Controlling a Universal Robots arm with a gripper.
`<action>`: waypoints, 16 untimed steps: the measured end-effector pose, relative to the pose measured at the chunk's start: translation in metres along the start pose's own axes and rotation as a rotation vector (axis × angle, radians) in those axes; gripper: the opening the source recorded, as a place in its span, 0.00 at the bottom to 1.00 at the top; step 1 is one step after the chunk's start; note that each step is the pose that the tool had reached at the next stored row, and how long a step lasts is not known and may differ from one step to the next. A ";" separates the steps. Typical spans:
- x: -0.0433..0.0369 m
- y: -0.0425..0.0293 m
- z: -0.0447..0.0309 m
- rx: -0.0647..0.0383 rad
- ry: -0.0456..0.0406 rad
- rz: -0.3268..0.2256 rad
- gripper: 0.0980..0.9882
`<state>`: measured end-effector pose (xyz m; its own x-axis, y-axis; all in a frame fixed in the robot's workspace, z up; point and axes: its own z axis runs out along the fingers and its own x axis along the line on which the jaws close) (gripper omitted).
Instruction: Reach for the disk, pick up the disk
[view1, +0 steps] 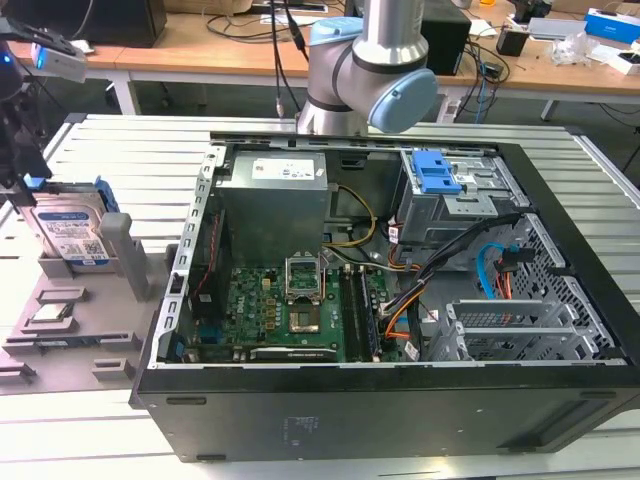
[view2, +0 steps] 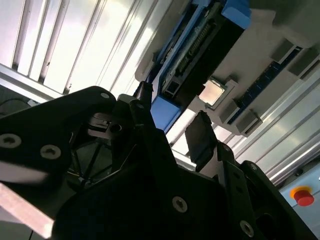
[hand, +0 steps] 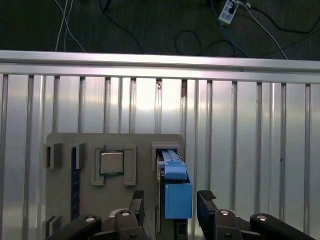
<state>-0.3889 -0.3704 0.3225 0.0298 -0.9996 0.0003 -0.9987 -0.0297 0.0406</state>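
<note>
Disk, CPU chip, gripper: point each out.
disk (view1: 72, 238): exterior view, on its label.
CPU chip (hand: 112, 162): first wrist view, middle of its silver top.
gripper (hand: 171, 197): first wrist view, midway between its open fingertips.

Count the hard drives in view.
1. The disk stands on edge in the grey holder at the exterior view's left, between the fingers of the open gripper. The drive cage could hide more.

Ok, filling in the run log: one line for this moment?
phase: reach | gripper: open, fingers either side of disk | disk: upright in grey holder, not lifted
</note>
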 end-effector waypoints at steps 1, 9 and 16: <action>0.0000 -0.0001 0.0018 0.000 0.0000 0.000 0.50; -0.0003 -0.0011 0.0244 0.000 0.0000 0.000 0.50; -0.0003 -0.0014 0.0320 0.000 0.0000 0.000 0.50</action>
<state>-0.3888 -0.3701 0.2905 0.0299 -0.9996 0.0003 -0.9987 -0.0298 0.0408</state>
